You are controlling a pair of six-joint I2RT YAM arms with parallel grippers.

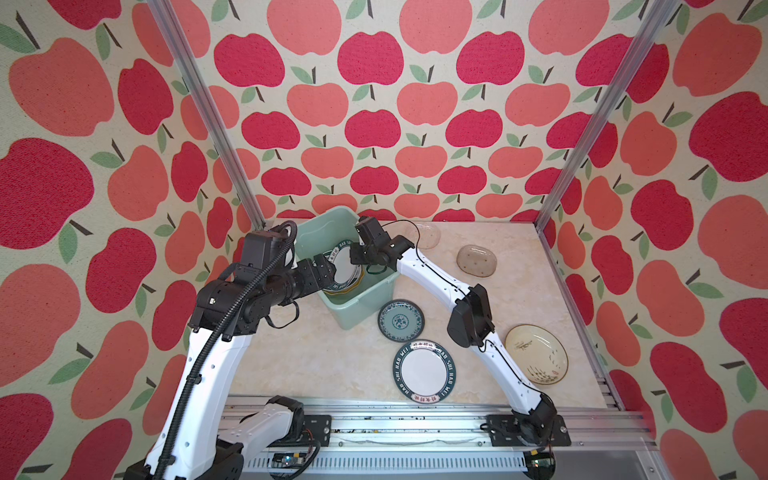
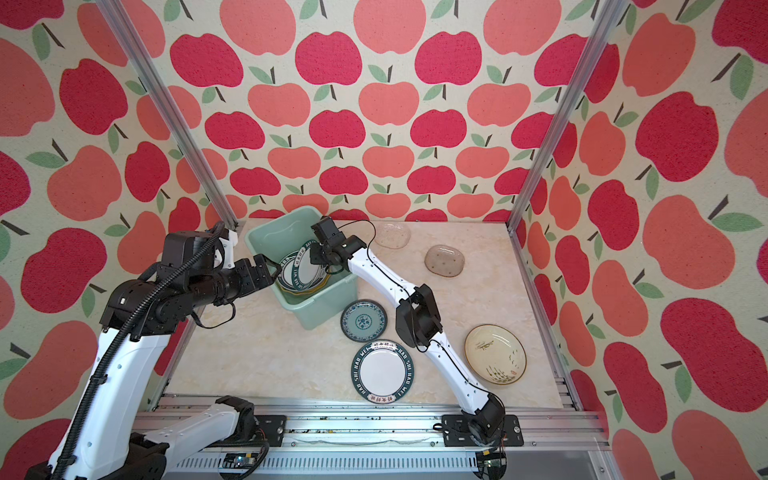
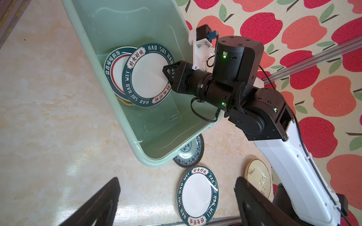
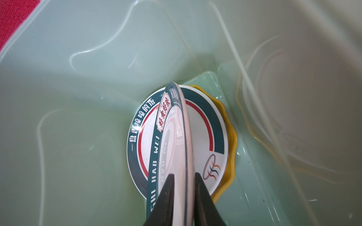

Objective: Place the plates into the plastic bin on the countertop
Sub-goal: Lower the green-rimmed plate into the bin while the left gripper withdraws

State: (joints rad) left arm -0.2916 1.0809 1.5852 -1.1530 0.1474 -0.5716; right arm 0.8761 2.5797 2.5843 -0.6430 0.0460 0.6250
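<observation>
Plastic bin [image 1: 357,305] sits back left on the countertop [image 1: 316,365]. We count three plates inside:
- yellow scalloped plate [image 4: 232,144] at the bottom
- red-ringed plate [image 4: 203,140] on top of it
- lettered plate [image 3: 148,76] on edge, tilted over both

Right gripper [image 4: 183,176] straddles that plate's rim with its jaws narrow. We can't tell whether it clamps the rim or only flanks it. Left gripper [image 3: 176,180] hangs wide open and empty beside the bin.

We judge the task under halfway, with five plates on the counter:
- teal plate [image 1: 400,320], just beside the bin
- second lettered plate [image 1: 424,372]
- cream plate [image 1: 536,354]
- smoky glass oval [image 1: 477,260]
- clear glass oval [image 1: 426,235]

Eight plates visible in total.
</observation>
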